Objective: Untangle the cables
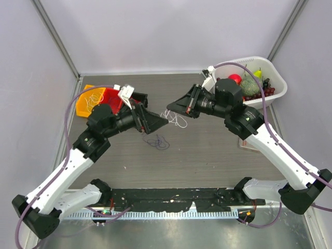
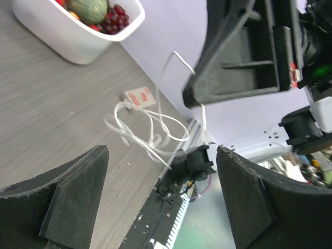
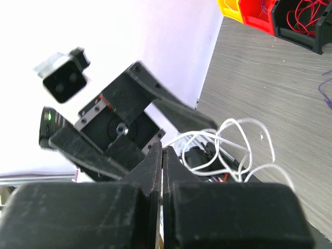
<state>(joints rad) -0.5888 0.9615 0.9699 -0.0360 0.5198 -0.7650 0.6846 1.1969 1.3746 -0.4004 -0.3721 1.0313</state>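
Where right jaws pinch, thin looped white cable [image 1: 179, 121] above woodgrain table [image 1: 218, 150].

I read nothing for certain: the small flat box beyond the white cable [image 2: 154, 141], near the basket [image 2: 67, 44], bears red print, too blurred.

Matt wood-grain against rough and glossy plastics.
The bench [image 1: 207, 155] shows a matt grey wood-grain surface; the fingers [image 2: 62, 212] of the left gripper [image 1: 165, 120] are rough, grainy black plastic; the white cable [image 1: 179, 121] looks smooth-sheathed, the tub [image 2: 78, 44] glossy white plastic.
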